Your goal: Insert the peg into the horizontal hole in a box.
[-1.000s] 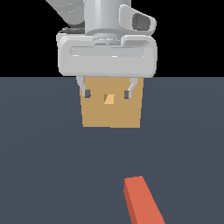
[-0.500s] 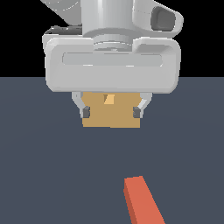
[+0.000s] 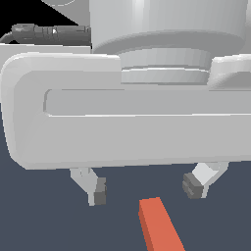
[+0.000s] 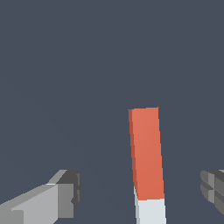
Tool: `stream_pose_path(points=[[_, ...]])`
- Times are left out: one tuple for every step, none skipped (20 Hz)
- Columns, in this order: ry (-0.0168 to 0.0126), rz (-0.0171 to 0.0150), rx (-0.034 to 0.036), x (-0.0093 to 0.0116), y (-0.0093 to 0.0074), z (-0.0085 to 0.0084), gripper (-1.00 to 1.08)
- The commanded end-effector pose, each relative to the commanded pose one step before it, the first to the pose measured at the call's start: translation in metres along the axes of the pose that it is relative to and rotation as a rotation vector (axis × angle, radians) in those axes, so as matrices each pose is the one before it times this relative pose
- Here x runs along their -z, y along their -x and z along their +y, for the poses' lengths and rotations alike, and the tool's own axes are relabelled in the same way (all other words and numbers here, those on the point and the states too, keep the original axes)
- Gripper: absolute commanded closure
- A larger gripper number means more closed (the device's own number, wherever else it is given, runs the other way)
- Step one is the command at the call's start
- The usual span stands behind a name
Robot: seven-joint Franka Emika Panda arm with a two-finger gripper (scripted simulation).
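Observation:
The peg [image 3: 159,225] lies flat on the dark floor; only its orange-red part shows in the exterior view. In the wrist view the peg [image 4: 147,153] shows its orange-red part and the start of its pale grey-white part. My gripper [image 3: 147,188] is open and empty, its large grey body filling most of the exterior view. Its two fingers hang just above the peg's orange-red end, one on each side. In the wrist view the gripper [image 4: 142,192] straddles the peg without touching it. The box and its hole are hidden behind the gripper body.
The dark grey floor [image 4: 65,65] stretches around the peg. The gripper's wide grey body [image 3: 127,117] blocks the far part of the scene in the exterior view.
The gripper has come much closer to the camera and toward the peg, growing to fill the view. It now hides the tan box, which showed before. The peg has not moved.

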State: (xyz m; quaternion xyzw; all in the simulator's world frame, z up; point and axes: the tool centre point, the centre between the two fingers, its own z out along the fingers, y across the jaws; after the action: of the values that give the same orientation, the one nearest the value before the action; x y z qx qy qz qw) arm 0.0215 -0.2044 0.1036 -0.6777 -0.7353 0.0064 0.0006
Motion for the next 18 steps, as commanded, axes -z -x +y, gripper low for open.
stream_pose_path(points=[[0.00266,0.00164,0.01607,-0.00787,0.02289,0.00473,-0.92],[0.00077,0.00056,0.00529,-0.00279,0.00824,0.00178,-0.92],[0.00073,0.00053,0.00504,-0.00266,0.00787,0.00173,-0.92],[0.0007,0.00051,0.00483,-0.00253,0.00751,0.00168,-0.92],[0.00065,0.00048,0.00456,-0.00242,0.00722,0.00163,-0.92],[0.00062,0.00046,0.00438,-0.0023,0.00688,0.0016,-0.92],[0.00058,0.00043,0.00411,-0.00212,0.00635,0.00153,-0.92],[0.00052,0.00038,0.00373,-0.00193,0.0058,0.00141,-0.92],[0.00047,0.00035,0.0034,-0.00175,0.00528,0.0013,-0.92],[0.00043,0.00031,0.00308,-0.00159,0.00481,0.0012,-0.92],[0.00037,0.00027,0.00272,-0.00143,0.00439,0.0011,-0.92],[0.00034,0.00024,0.0025,-0.00128,0.00391,0.00105,-0.92],[0.0003,0.00021,0.00226,-0.00114,0.00351,0.00098,-0.92],[0.00027,0.00019,0.00205,-0.00103,0.00316,0.00091,-0.92],[0.00023,0.00017,0.0018,-0.00092,0.00286,0.00081,-0.92],[0.00021,0.00015,0.00167,-0.00082,0.00251,0.00076,-0.92],[0.00018,0.00013,0.00145,-0.00072,0.00223,0.00067,-0.92],[0.00015,0.00011,0.00118,-0.00063,0.002,0.00056,-0.92]])
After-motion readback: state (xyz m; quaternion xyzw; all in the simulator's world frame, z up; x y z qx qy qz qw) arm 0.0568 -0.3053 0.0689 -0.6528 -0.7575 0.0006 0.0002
